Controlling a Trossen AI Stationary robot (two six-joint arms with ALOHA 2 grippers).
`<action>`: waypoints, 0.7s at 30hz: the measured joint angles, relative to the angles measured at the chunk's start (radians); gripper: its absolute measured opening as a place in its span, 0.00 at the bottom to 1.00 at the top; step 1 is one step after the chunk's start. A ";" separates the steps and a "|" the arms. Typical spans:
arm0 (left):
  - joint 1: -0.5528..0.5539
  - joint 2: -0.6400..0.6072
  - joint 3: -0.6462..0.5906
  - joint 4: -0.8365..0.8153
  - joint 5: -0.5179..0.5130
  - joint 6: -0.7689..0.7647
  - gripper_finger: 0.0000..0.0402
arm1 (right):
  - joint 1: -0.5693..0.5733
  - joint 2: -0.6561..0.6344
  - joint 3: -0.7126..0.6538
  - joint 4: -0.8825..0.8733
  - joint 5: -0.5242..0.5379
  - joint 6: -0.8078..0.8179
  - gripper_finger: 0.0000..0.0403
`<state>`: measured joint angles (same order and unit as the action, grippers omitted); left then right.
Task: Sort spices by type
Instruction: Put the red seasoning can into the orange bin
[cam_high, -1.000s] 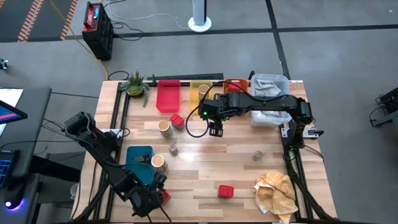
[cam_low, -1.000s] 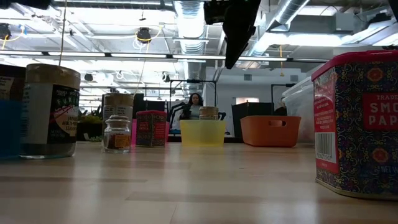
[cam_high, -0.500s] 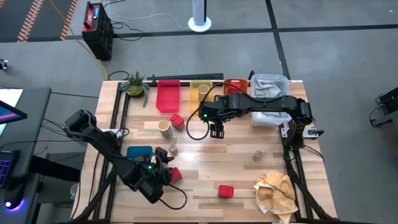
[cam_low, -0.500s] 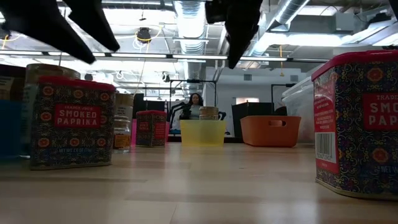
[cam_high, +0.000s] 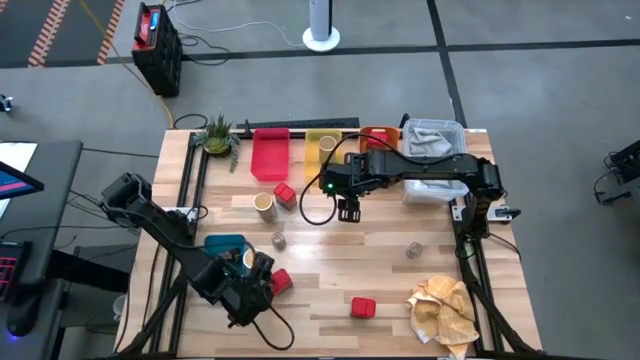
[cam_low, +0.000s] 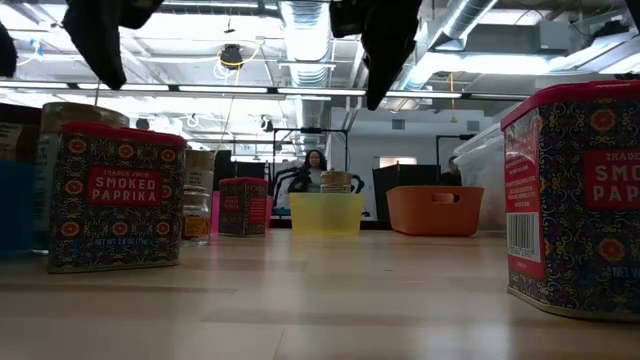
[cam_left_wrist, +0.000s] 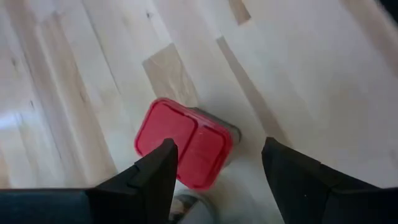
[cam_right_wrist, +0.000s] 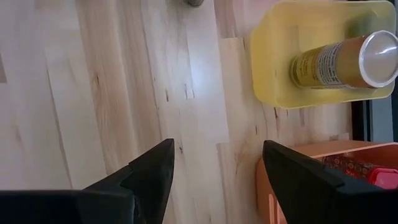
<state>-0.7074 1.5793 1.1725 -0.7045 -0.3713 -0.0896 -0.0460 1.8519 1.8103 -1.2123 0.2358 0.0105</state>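
Left gripper (cam_left_wrist: 217, 171) hovers with fingers spread and empty above a red paprika tin (cam_left_wrist: 183, 151) standing on the wooden table (cam_high: 340, 265), right gripper (cam_high: 347, 210) open, waiting mid-table.

Both arms are showing as dark, matte-black chains of blocky links: the left arm (cam_high: 165, 235) rising from the table's left edge, the right arm (cam_high: 430, 170) from its right edge. A small green light is glowing near the right wrist, and a thin black cable is looping off each wrist over the table (cam_high: 380, 270). The left gripper (cam_left_wrist: 217, 171) and the right gripper (cam_right_wrist: 217, 168) are each ending in two flat, black, angular fingers (cam_right_wrist: 149, 177) with bevelled tips.
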 joint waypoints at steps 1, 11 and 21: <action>0.000 0.011 0.000 0.001 0.000 0.026 0.56 | 0.001 0.000 0.000 0.000 -0.001 0.000 0.69; 0.056 0.181 0.000 0.013 -0.389 0.161 0.56 | 0.006 0.000 0.000 -0.001 -0.001 -0.004 0.69; 0.073 0.147 0.000 -0.043 -0.444 0.091 0.56 | 0.006 0.000 0.000 -0.039 -0.001 0.005 0.69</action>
<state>-0.6346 1.7259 1.1725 -0.7471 -0.8156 0.0010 -0.0395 1.8519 1.8103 -1.2515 0.2352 0.0159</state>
